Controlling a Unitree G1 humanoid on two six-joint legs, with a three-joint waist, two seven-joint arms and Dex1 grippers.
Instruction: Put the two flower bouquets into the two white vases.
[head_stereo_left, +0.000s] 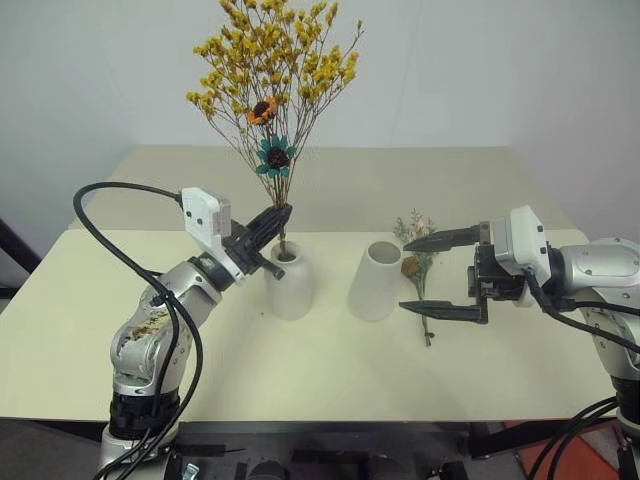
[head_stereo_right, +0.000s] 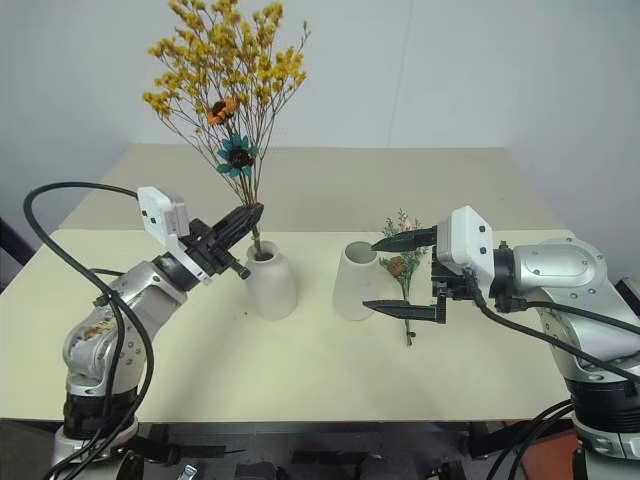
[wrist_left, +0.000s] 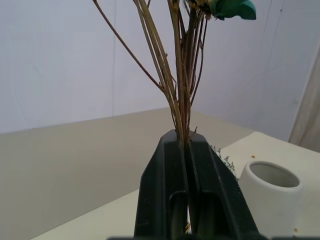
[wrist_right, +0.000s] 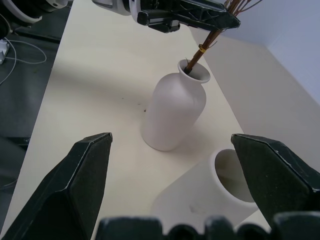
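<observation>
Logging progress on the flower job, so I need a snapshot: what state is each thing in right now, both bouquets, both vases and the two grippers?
Yellow bouquet: upright, stems in the bottle-shaped vase's mouth, clamped by the left gripper.
Bottle-shaped vase: standing, holding the yellow bouquet's stems.
Tapered vase: standing, empty.
Pinecone sprig bunch: lying on the table, beside the tapered vase.
Left gripper: shut on the stems.
Right gripper: open, holding nothing.
</observation>
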